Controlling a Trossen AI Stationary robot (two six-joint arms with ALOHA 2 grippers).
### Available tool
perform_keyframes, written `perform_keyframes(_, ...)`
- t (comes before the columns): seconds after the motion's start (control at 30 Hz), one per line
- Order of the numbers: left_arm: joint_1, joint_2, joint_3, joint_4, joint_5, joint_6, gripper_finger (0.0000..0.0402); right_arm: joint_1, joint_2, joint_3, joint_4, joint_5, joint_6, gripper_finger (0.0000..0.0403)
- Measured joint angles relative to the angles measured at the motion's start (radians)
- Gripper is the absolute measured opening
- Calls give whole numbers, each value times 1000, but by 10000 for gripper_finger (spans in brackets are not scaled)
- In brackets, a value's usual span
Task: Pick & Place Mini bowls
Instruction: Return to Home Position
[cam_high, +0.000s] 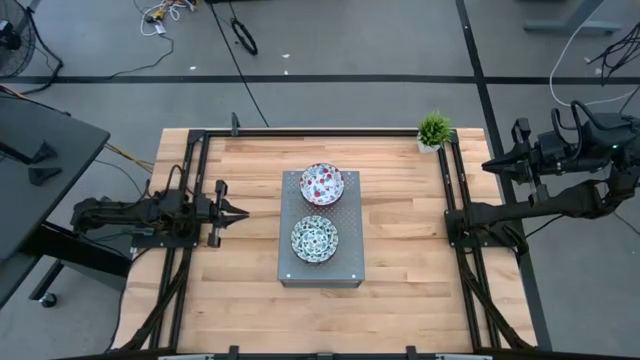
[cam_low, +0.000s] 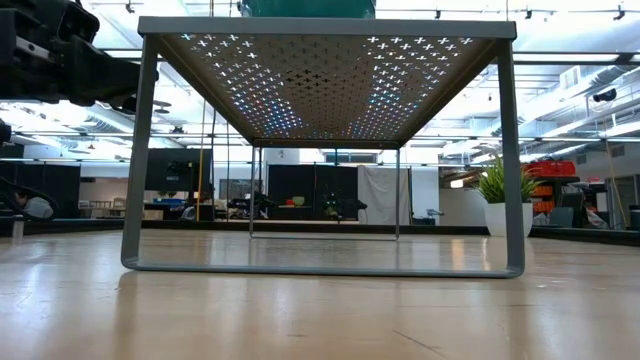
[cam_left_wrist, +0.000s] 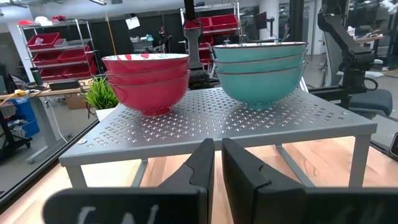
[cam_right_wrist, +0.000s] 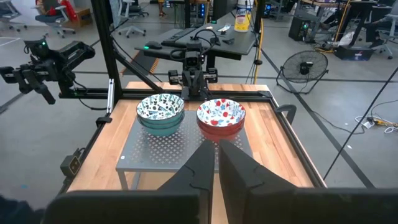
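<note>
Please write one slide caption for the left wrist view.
Red bowl stack and teal bowl stack side by side on the perforated grey shelf.

— What stands on the counter (cam_high: 400, 220)?
— A grey perforated shelf (cam_high: 345, 250) on legs, about mid-counter, and a small potted plant (cam_high: 434, 130) at one corner.
— And on the shelf?
— Two stacks of bowls, near each other but apart. The red-speckled bowls (cam_high: 322, 183) sit on the half toward the plant's edge, the blue-green bowls (cam_high: 314, 238) on the other half. The left wrist view shows three in each.
</note>
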Motion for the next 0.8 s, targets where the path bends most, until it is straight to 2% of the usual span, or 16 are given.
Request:
perform_keyframes(0.53, 0, 0, 0, 0, 0, 0, 37, 0, 0, 0, 2, 0, 0, 29)
perform_keyframes(0.8, 0, 0, 0, 0, 0, 0, 37, 0, 4, 0, 131, 0, 70, 29)
